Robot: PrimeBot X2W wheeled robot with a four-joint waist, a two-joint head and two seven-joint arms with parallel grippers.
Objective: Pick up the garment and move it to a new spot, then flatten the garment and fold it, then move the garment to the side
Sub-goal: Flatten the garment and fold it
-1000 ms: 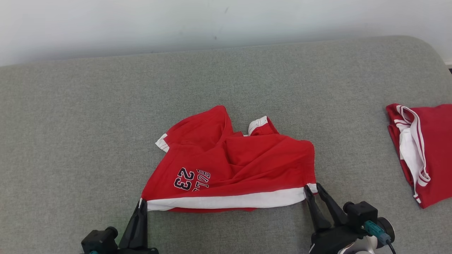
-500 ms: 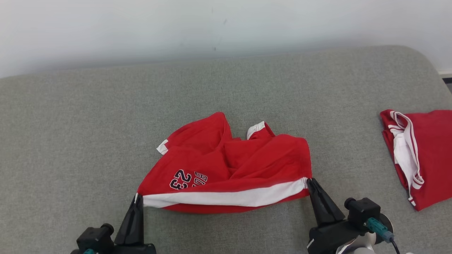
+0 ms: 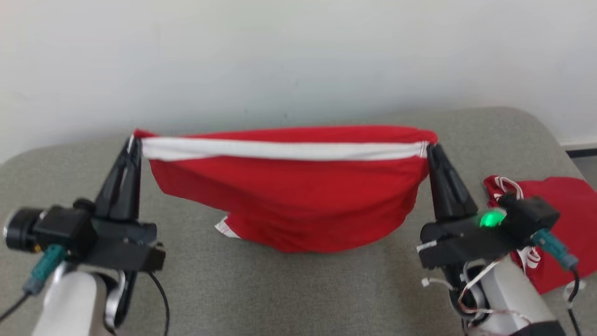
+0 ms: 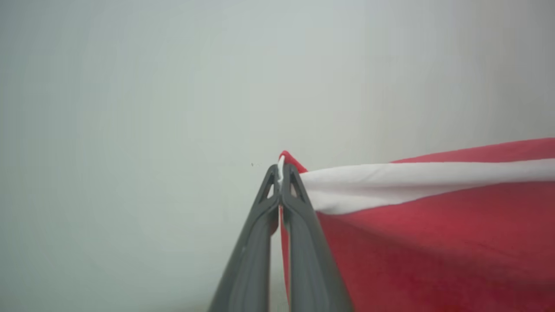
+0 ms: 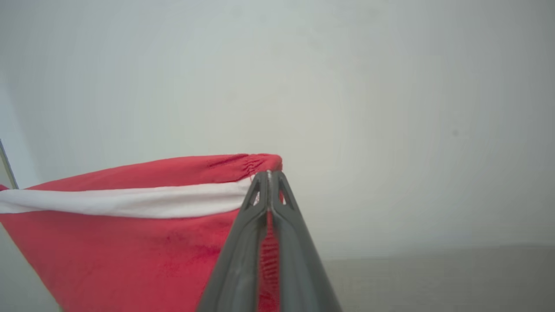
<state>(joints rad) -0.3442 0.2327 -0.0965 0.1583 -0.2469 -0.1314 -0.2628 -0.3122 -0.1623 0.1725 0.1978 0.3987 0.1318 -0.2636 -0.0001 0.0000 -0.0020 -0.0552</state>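
Soft red fabric garment with a white band, hanging stretched.
Left claw and right claw each pinch one band end.

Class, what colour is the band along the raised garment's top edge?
White; the band shows best in the head view.

Bright even light, soft blur, hazy backgrounds
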